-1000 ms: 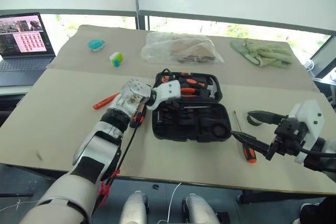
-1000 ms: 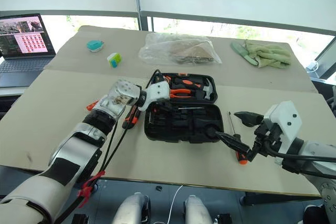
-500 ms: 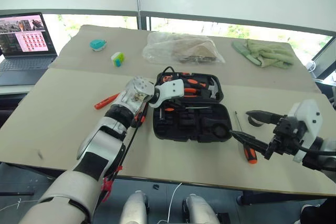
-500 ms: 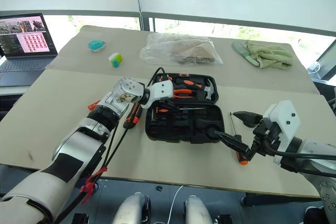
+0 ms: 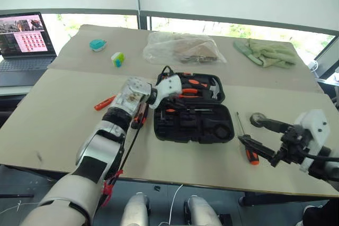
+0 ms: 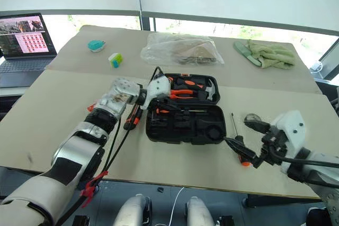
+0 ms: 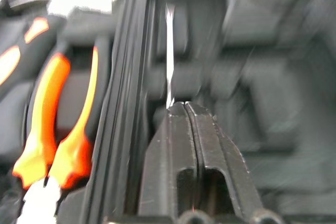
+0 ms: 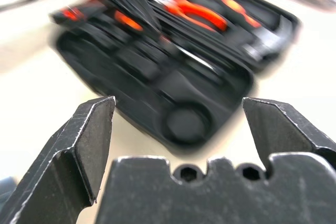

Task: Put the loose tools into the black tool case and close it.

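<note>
The black tool case (image 5: 185, 129) lies open on the table, with pliers and a hammer in its far half. A screwdriver (image 5: 170, 110) lies in its near half. My left gripper (image 7: 185, 106) hovers shut over the case's left part, near the hinge. An all-orange screwdriver (image 5: 106, 102) lies left of my left arm. An orange-and-black one (image 5: 140, 115) sits beside the case's left edge. Right of the case lies another screwdriver (image 5: 251, 153). My right gripper (image 5: 249, 129) stands open above it. A small grey tape roll (image 5: 258, 118) sits by its far finger.
A clear plastic bag (image 5: 183, 48) lies behind the case. Green gloves (image 5: 267, 52) are at the far right, a laptop (image 5: 24, 41) at the far left. A teal object (image 5: 97, 44) and a small coloured cube (image 5: 117, 59) sit left of the bag.
My left gripper has barely moved and still hovers over the case's left part. My right gripper has shifted slightly to the right, and the tape roll now shows more fully.
</note>
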### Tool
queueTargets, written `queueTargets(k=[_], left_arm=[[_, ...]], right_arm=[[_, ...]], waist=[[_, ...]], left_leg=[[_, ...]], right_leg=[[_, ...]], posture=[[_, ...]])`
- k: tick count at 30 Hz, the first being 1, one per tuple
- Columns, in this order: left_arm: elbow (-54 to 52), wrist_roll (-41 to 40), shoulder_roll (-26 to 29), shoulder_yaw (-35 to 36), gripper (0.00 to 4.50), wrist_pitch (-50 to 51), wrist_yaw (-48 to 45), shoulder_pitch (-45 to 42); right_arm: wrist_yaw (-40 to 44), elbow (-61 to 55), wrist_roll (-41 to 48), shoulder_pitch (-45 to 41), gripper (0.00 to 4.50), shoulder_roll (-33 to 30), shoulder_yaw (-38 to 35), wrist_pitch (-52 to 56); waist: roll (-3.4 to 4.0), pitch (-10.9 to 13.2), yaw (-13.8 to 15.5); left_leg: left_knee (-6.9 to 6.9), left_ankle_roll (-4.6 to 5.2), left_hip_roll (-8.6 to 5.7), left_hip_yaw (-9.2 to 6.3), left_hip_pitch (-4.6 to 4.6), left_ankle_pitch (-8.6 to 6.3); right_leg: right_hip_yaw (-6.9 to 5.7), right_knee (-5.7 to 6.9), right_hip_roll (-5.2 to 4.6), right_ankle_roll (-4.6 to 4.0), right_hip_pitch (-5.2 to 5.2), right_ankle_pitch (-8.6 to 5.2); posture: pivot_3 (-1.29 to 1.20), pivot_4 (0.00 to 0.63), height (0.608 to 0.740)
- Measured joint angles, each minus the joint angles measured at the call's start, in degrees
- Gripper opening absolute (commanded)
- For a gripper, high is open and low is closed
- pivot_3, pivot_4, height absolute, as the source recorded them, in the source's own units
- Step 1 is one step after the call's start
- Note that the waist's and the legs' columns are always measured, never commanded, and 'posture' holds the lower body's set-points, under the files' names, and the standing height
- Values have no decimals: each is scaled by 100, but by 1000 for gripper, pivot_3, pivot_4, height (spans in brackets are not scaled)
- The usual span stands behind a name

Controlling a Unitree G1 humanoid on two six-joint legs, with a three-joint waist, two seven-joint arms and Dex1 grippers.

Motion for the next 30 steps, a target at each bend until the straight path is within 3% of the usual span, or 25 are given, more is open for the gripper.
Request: queueTargets(k=[1,2,3,4,6,7,10,16,24,30], left_arm=[[-124,-88,40,44,1540,88,-56,12],[-572,-412,253,260,2153,442,-303,17],[-809,-589,383,370,2275,690,-391,5],[-1883,-1209,737,463,2568,1595,-810,188],[-2320,-1438,1099,487,3281,2007,-1034,352],[-2640,-1544,1287,482,3427,2230,-1144,496],[-3103,-1828,1466,472,4417,2636,-1218,699],[-3489,-2174,1523,472,4417,2899,-1129,754],[-4016,-2302,1794,268,4417,2974,-1096,1051],[-4190,-2290,1951,156,4417,2855,-1065,1210]], right_arm=[[-9,-11,-3,47,4500,43,-62,0],[-69,15,-40,261,4500,137,-263,19],[-90,22,-47,374,4500,168,-394,25],[-27,-132,4,1151,4500,651,-1124,7],[68,-165,36,1716,4500,911,-1500,8],[169,-212,56,2149,4500,1218,-1849,-22],[342,-301,75,2978,4500,1765,-2290,-156],[321,-477,38,3148,4500,1918,-2097,-413],[-630,-425,-459,1466,4500,1405,-86,-215],[-1484,241,-958,303,4500,1399,1185,327]], waist=[[6,3,-2],[9,2,-11],[15,-1,-24],[32,-6,-12],[51,-13,10],[63,-18,13],[69,-23,1],[70,-26,-127],[84,-34,-135],[85,-33,-99]], left_leg=[[-3,0,1,-1,-2,0],[-1,0,1,-2,10,0],[-1,0,-1,0,18,0],[-2,0,-2,-4,20,0],[-9,-1,-1,-6,33,-1],[-10,-1,-1,-7,31,-1],[-1,-1,1,-8,36,-1],[0,0,2,-15,41,1],[-6,1,-5,-20,42,1],[-2,2,-18,-24,33,3]], right_leg=[[0,1,0,-1,-1,-1],[-2,7,0,-2,9,-6],[0,4,-1,-2,15,-6],[-1,8,-1,-1,19,-9],[-5,9,-1,-5,28,-21],[-5,9,-1,-5,25,-21],[-5,8,-1,16,32,-39],[3,8,4,11,32,-54],[8,14,9,-24,27,-31],[10,13,3,-18,26,-32]], posture=[[0,150,740],[0,150,740],[0,150,740],[0,150,740],[0,150,740],[0,150,740],[0,150,740],[0,150,740],[0,150,740],[0,150,740]])
